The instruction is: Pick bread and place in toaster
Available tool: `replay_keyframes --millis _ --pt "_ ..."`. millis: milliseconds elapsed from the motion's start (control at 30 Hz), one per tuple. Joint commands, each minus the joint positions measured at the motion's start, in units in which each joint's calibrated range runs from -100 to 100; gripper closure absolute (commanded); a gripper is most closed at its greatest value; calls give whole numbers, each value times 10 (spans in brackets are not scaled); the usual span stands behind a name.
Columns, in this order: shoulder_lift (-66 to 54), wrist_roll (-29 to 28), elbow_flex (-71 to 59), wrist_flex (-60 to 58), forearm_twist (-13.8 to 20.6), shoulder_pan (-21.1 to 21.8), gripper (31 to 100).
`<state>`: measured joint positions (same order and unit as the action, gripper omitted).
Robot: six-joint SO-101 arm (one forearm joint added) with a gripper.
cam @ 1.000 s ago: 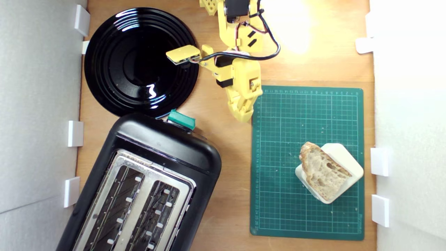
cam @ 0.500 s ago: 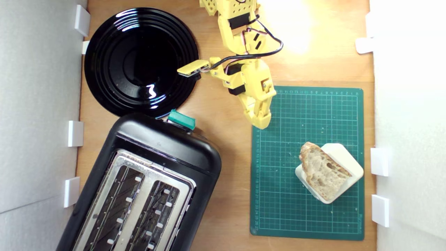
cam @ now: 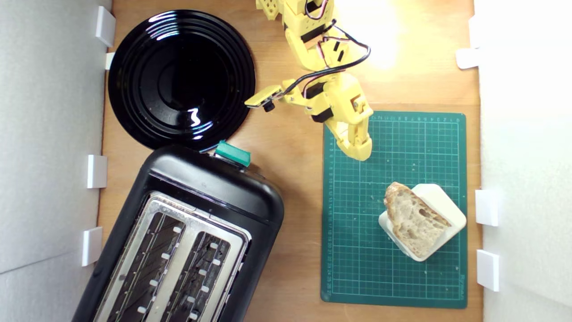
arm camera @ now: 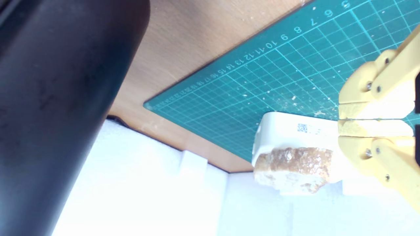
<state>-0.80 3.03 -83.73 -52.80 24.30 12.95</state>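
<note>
Looking down from the exterior view, we see a yellow plastic robot arm reaching in from the top edge, its yellow gripper [cam: 359, 150] poised over the upper corner of a dark green gridded cutting mat [cam: 357, 250]. In the wrist view, we see the two yellow jaws pressed flat together with only a thin seam between them, clenched on nothing.

The rustic half-slice of bread with pale holey crumb and golden-brown crust [cam: 413, 219] lies tilted on a cream rounded square block [cam: 440, 201], which sits on the mat toward the exterior view's right. We find the bread well apart from the gripper. From the wrist view the crust of the bread [arm camera: 292, 167] faces the camera, with the block [arm camera: 288, 131] behind it (a small printed label shows on the block's side).

The large black two-slot toaster with a silver metal top and green lever knob [cam: 187, 237] fills the exterior view's lower left, set at an angle on the wooden tabletop [cam: 295, 179]. A round glossy black plate [cam: 178, 80] sits just beyond it.
</note>
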Motion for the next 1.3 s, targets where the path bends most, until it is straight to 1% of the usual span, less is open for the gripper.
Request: replay_keyframes --millis 0,200,433,467,533,700,800,900,1033,1100,1267 --pt "16 -1 20 -57 -8 8 816" --pt "24 3 20 -74 -9 1 712" --pt "23 -1 20 -74 -9 -5 648" --pt "23 -1 21 -74 -5 -6 634" --pt "27 -1 26 -74 -6 -14 603" --pt "29 -1 24 -74 -6 -13 496" --pt "29 -1 26 -74 -1 -13 451" --pt "30 -1 28 -74 0 -13 431" --pt "30 -10 35 -74 0 -12 432" --pt "44 -20 45 -75 1 -12 431" --pt "79 -21 76 -77 1 -1 429"
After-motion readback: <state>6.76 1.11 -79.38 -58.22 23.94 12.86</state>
